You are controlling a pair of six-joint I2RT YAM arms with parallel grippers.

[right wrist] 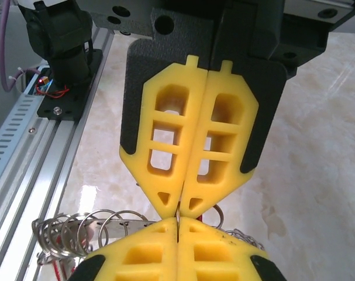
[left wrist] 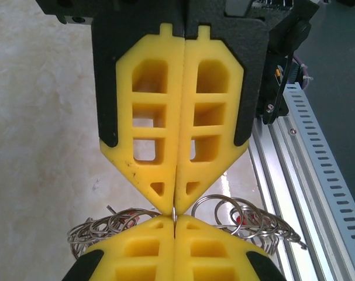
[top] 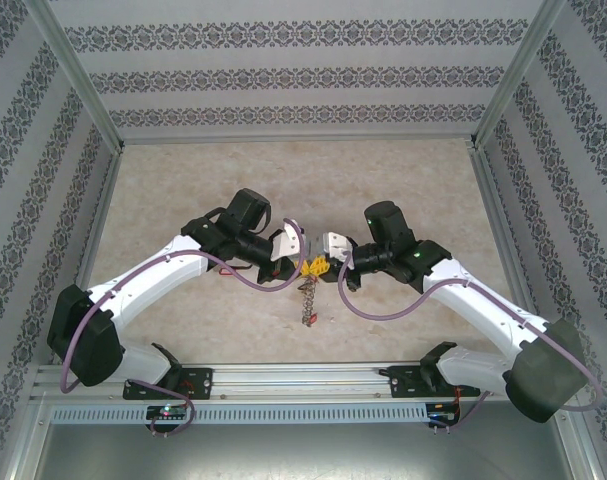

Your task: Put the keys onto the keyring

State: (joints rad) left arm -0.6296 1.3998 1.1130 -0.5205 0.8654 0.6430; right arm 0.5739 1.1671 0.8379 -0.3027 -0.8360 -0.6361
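Grey wire keyring sat between my two tip-to-tip hands, loops spilling out either side. Left hand and right hand were both pinched together on one loop. Couldn't make out keys; judged threading not yet done.

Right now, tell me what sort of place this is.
Probably a robot test cell: patterned panels wall in a marble-look tabletop, and a left arm and right arm are bolted to an aluminium rail.
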